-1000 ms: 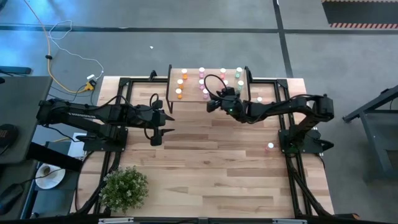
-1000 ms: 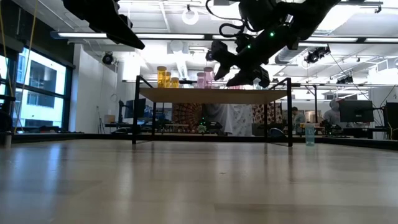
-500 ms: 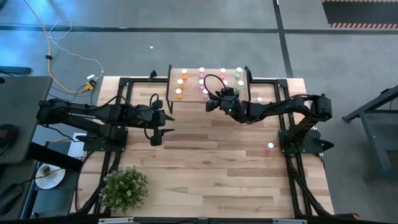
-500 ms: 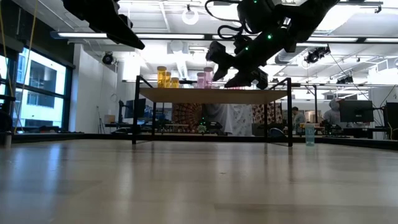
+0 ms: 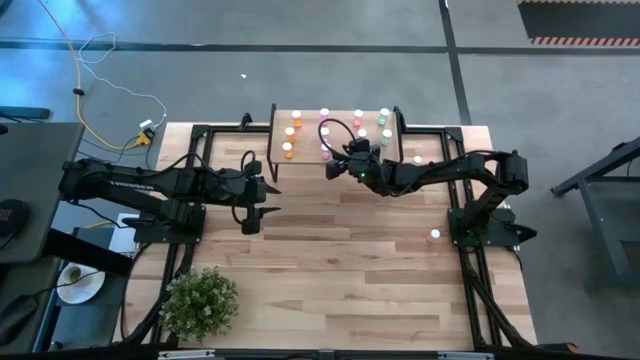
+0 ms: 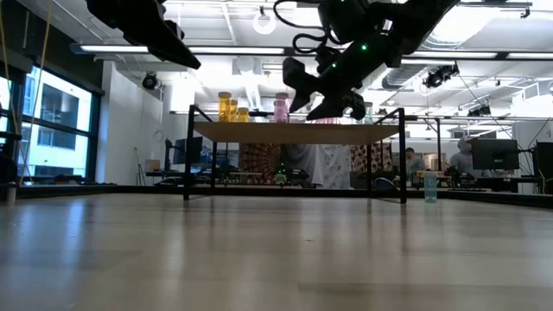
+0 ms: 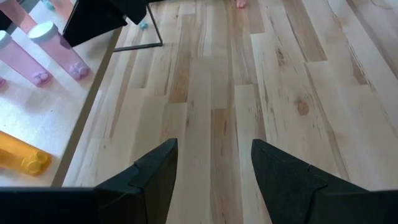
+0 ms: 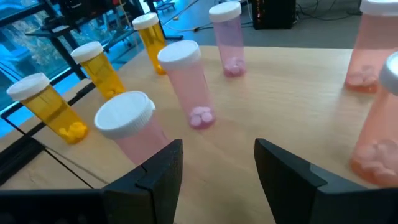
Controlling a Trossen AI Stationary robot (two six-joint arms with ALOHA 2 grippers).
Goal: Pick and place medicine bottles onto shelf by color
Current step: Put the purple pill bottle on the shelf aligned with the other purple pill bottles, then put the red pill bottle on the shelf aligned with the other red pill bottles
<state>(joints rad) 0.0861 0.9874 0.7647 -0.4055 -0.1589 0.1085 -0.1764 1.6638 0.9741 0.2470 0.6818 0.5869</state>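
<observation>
The striped-wood table [image 5: 330,250] carries the shelf [image 5: 310,150] at twelve o'clock, with orange bottles [image 5: 289,134] and pink bottles [image 8: 189,84] upon it. The right gripper [image 5: 332,168] hovers there, fingers spread, empty. The left gripper [image 5: 270,198] waits at nine o'clock, spread. A potted plant [image 5: 200,303] stands at seven o'clock.

counter [image 5: 330,270]: striped light wood, carrying the shelf, a potted plant and two stray bottles.
shelf [image 5: 305,140]: light-wood top on thin black legs, directly beneath the right gripper [image 5: 333,166].
orange bottles [image 5: 290,139]: upright on the shelf, on the side toward the left gripper [image 5: 262,203].
pink bottles [image 8: 191,84]: upright on the shelf, just ahead of the right gripper.
potted plant [image 5: 200,303]: on the counter, on the near side of the left gripper.
lone bottle [image 5: 435,236]: on the counter, well apart from both grippers.
</observation>
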